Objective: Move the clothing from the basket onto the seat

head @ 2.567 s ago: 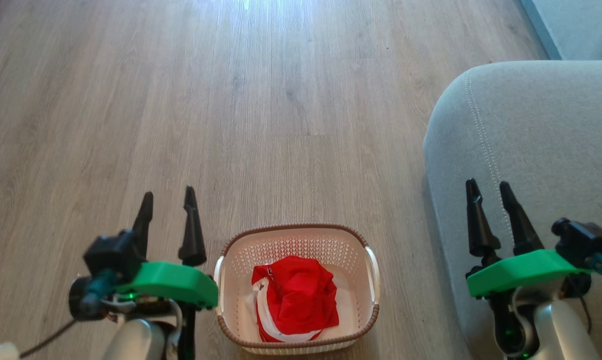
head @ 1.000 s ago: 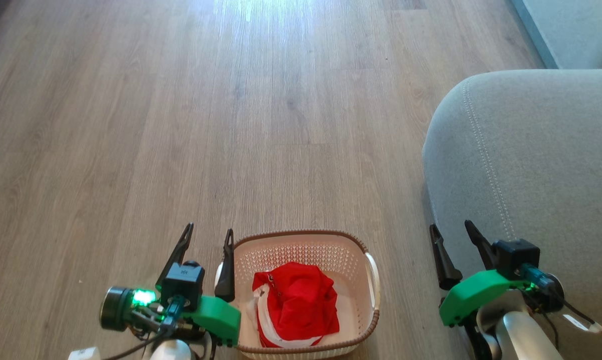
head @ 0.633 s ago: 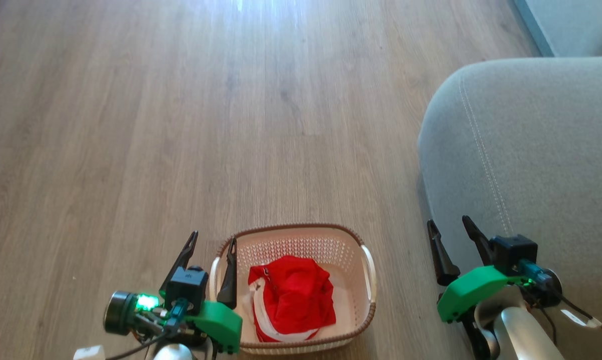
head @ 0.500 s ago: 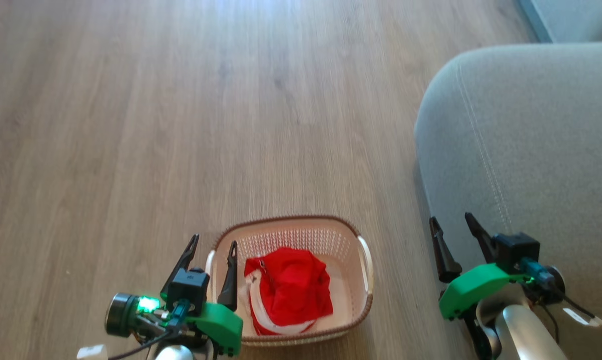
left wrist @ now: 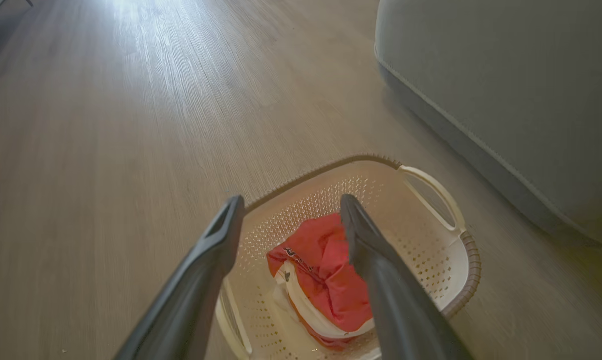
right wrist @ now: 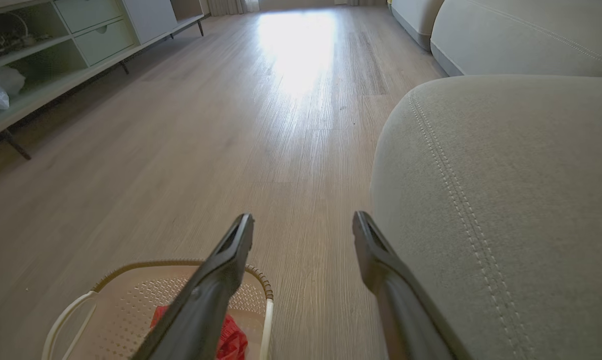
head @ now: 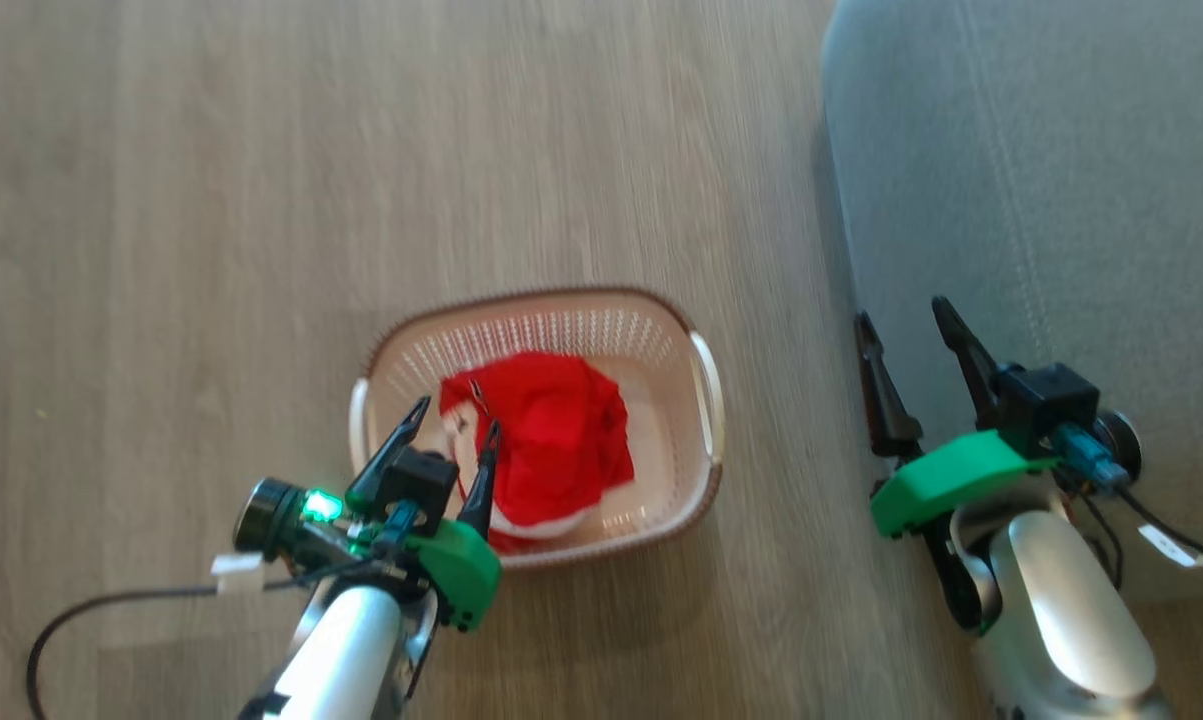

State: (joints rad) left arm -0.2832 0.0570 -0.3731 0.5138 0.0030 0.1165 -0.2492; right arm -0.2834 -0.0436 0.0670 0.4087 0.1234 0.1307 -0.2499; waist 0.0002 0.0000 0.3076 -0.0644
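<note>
Now the left gripper (head: 458, 413) hovers over the basket (head: 561, 330), fingers spread.
The clothing (head: 556, 440), a crumpled red bundle with white bands, lies inside the basket on the wooden floor (head: 211, 200). The left fingertips hang above the bundle's left edge, gripping nothing. The right gripper (head: 902, 310), likewise spread and empty, sits at the edge of the grey-green seat (head: 1041, 180).

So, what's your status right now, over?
Left hand open over the clothing in the basket. Right hand open, empty, by the seat. No obstacle seen between basket and seat.
</note>
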